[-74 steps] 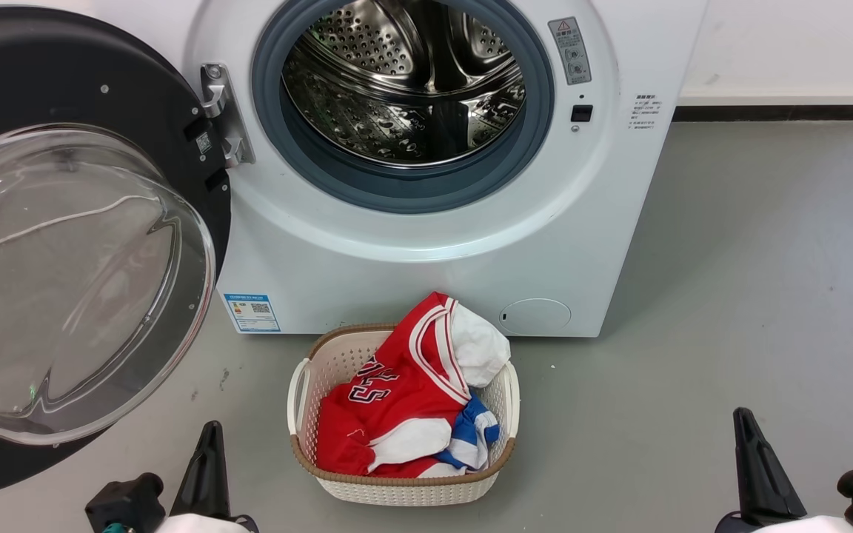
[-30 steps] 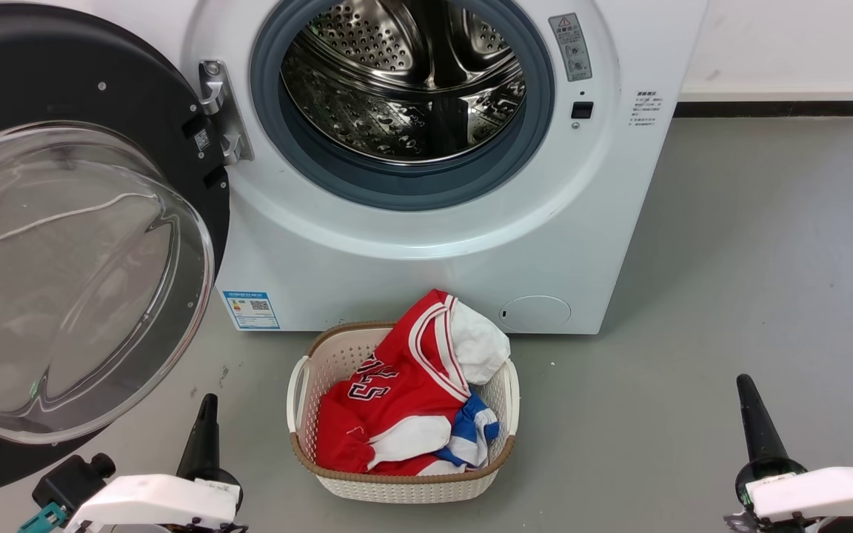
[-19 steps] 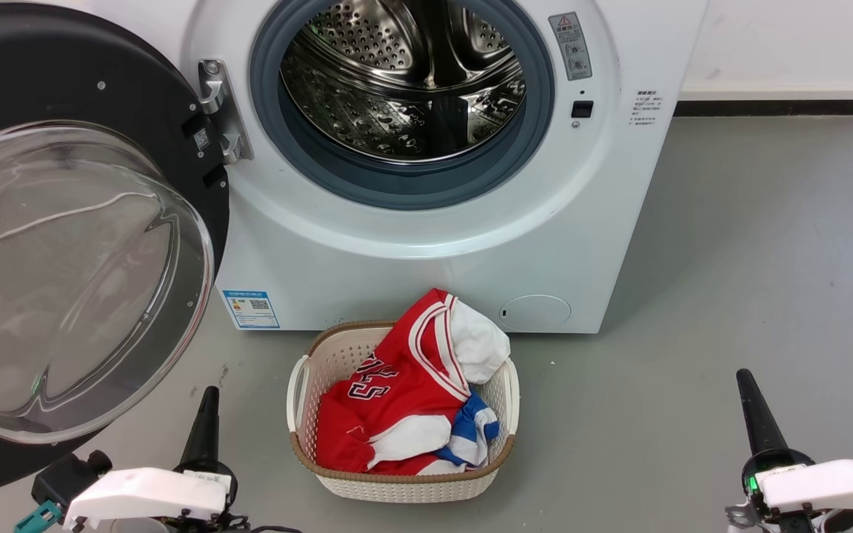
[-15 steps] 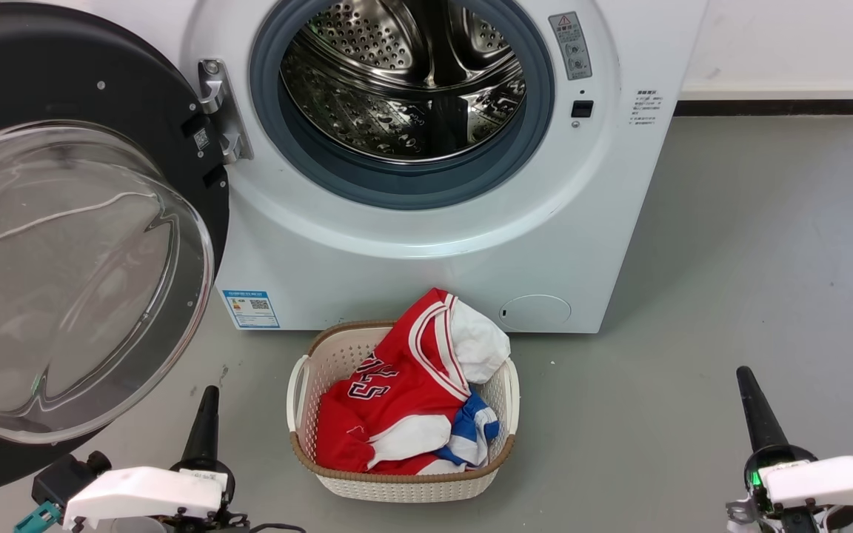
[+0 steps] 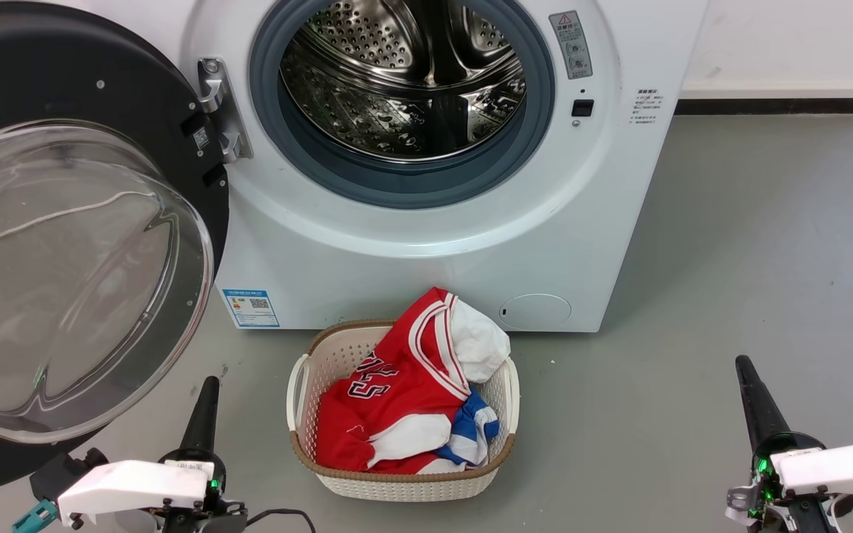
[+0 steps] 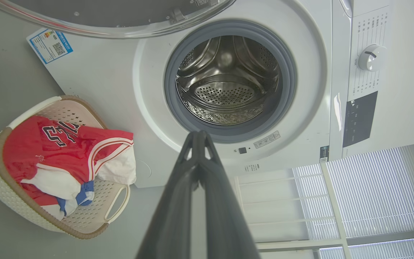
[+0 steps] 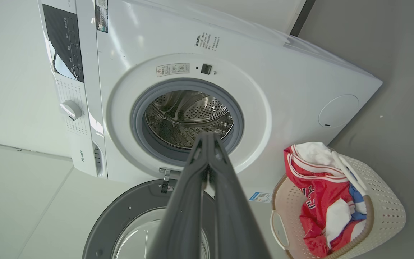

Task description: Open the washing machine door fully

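Note:
The white washing machine [image 5: 426, 259] stands ahead with its steel drum [image 5: 404, 81] exposed. Its black washing machine door [image 5: 41, 81] is swung wide to the left on a metal hinge [image 5: 219, 111], the clear glass bowl [image 5: 71, 281] bulging toward me. My left gripper [image 5: 208, 389] sits low at the bottom left, shut and empty, below the door's lower edge and apart from it. At the bottom right my right gripper [image 5: 745, 366] is shut and empty, well away from the machine. Both wrist views look at the machine [image 6: 138, 72] [image 7: 282, 72] past closed fingertips [image 6: 198, 135] [image 7: 207, 136]; the door [image 7: 138, 201] also appears there.
A white laundry basket [image 5: 308, 385] holding a red jersey [image 5: 389, 392] and white and blue cloth sits on the grey floor [image 5: 767, 244] right in front of the machine, between my grippers. A white wall with a dark baseboard [image 5: 774, 111] runs behind on the right.
Both arms have turned in the head view, their white forearms coming into sight. The door, machine and basket have stayed put; the view shifted only slightly.

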Available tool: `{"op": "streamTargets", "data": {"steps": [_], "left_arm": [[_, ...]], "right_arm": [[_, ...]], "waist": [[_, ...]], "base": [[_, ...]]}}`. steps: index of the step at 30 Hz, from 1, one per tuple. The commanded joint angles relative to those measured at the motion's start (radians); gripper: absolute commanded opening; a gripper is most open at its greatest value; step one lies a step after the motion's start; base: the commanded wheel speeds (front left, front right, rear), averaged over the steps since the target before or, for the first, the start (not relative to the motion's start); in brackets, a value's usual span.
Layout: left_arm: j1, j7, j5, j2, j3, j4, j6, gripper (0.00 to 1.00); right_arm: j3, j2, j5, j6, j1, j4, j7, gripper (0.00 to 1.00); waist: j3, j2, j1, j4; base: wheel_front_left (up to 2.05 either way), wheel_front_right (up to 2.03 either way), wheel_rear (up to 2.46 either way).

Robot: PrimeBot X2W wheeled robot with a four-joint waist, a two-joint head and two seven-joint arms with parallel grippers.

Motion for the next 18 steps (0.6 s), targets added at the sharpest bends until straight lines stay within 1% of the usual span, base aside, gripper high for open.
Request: {"op": "streamTargets", "data": {"steps": [1, 18], "left_arm": [[-0.024, 0.005, -0.02, 0.0, 0.002, -0.002, -0.007, 0.0], [-0.046, 0.04, -0.167, 0.0, 0.012, 0.011, -0.018, 0.0]], "right_arm": [[-0.002, -0.005, 0.02, 0.0, -0.018, 0.001, 0.007, 0.0], [-0.014, -0.001, 0.152, 0.0, -0.048, 0.02, 0.046, 0.0]], "waist": [[0.0, 0.0, 0.0, 0.0], [0.003, 0.0, 0.0, 0.0]], "base": [[0.0, 0.0, 0.0], [0.0, 0.0, 0.0]]}}
